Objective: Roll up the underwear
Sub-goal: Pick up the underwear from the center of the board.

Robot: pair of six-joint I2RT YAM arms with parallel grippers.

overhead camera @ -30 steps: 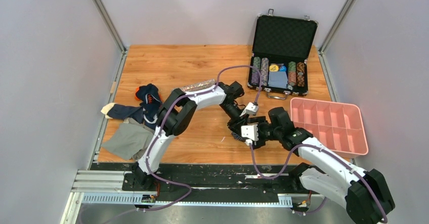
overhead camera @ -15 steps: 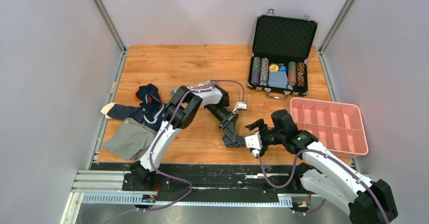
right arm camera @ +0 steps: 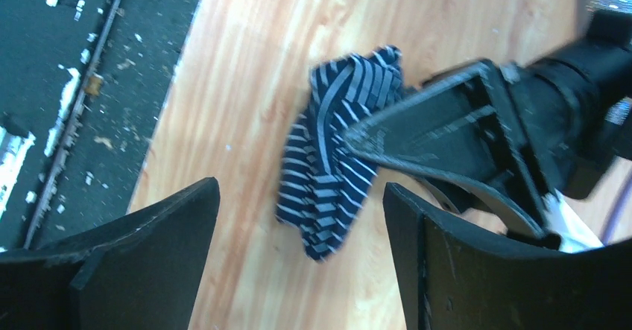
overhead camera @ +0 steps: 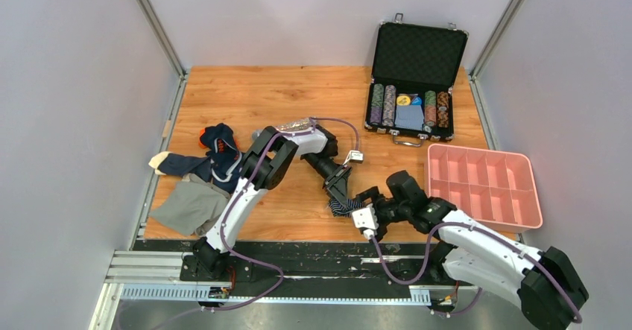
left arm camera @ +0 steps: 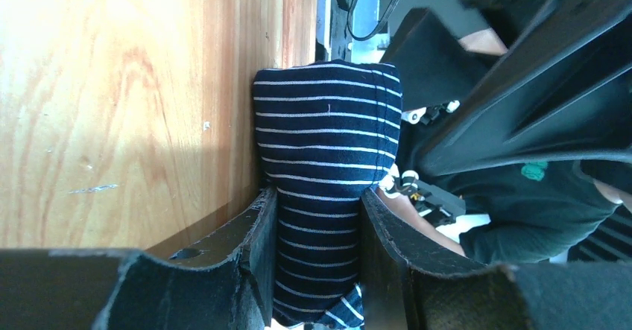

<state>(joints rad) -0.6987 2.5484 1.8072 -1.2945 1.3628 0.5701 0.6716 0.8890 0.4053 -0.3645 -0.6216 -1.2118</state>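
So the left gripper [left arm camera: 317, 259] has its fingers pinching the striped underwear [left arm camera: 324, 136], a bunched-up roll squeezed between both pads. It sits a little way in from the near edge of the wooden table [overhead camera: 261, 91]. The right gripper [right arm camera: 298, 259] is empty, fingers spread wide, hovering just beside the bundle.

My take: the roll looks loose from the right wrist view, with a flap sticking out at one end. I'd bring the spread fingers around that free end and tuck it in before the left lets go, otherwise it probably springs open. Keep it away from the edge too.

Further out, the plain navy underwear [overhead camera: 218, 147] with the orange patch lies crumpled by the left edge, touching the grey cloth [overhead camera: 190, 205], not rolled yet.

Containers: the black case [overhead camera: 419, 47] at the far right has its lid up, with rows of poker chips [overhead camera: 384, 105] inside. The pink divided tray [overhead camera: 484, 185] sits just in front; I see nothing in its compartments.
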